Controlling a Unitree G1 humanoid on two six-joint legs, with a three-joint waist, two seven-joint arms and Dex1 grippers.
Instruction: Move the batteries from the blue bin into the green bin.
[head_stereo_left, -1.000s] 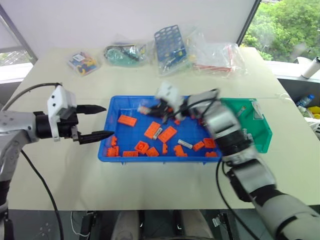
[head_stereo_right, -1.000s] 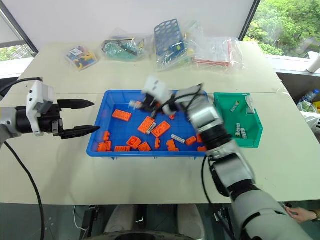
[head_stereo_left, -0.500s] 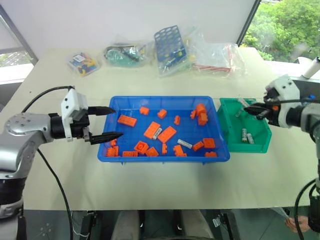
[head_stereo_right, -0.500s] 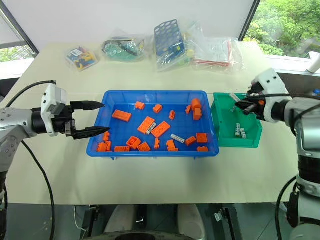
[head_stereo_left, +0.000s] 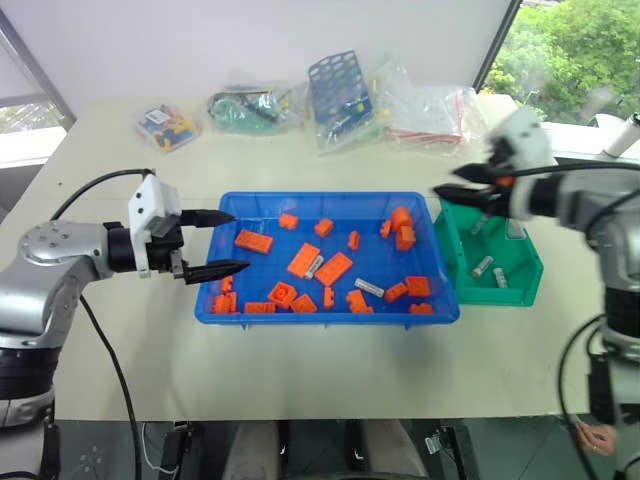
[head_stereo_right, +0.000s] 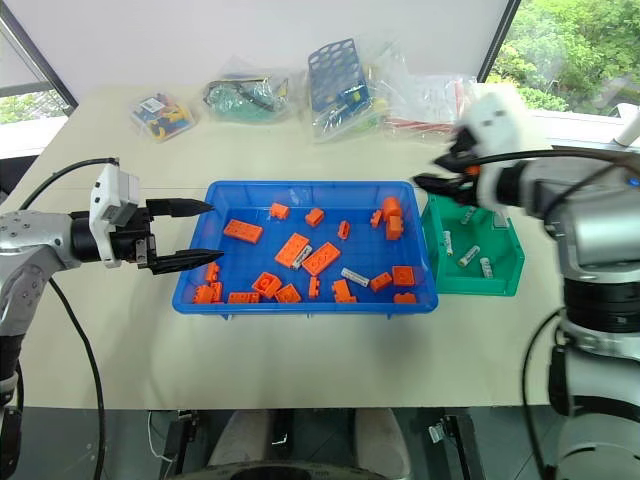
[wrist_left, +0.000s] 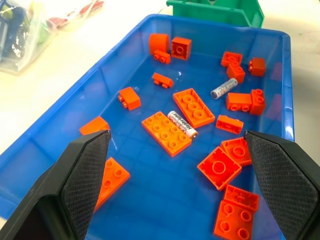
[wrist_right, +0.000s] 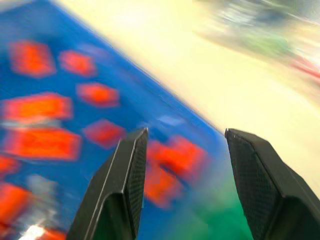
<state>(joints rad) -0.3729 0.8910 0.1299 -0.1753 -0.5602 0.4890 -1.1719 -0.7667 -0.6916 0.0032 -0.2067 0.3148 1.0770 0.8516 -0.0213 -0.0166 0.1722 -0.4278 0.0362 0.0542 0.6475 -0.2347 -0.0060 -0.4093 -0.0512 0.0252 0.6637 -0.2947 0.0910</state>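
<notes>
A: Which step is this?
B: Between picks, I'd say. The right claw (head_stereo_right: 432, 172) hangs by the green bin's (head_stereo_right: 505, 283) far left corner, jaws apart and empty; four batteries (head_stereo_right: 468, 255) lie in the bin.
A: Next?
B: Two batteries (wrist_left: 182, 124) remain among bricks (wrist_left: 165, 132) in the blue bin (head_stereo_left: 330, 315), ahead of the open, empty left claw (head_stereo_left: 222, 242).

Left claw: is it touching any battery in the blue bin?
Apart. The left wrist view shows the open left claw short of both batteries, blue floor between.
</notes>
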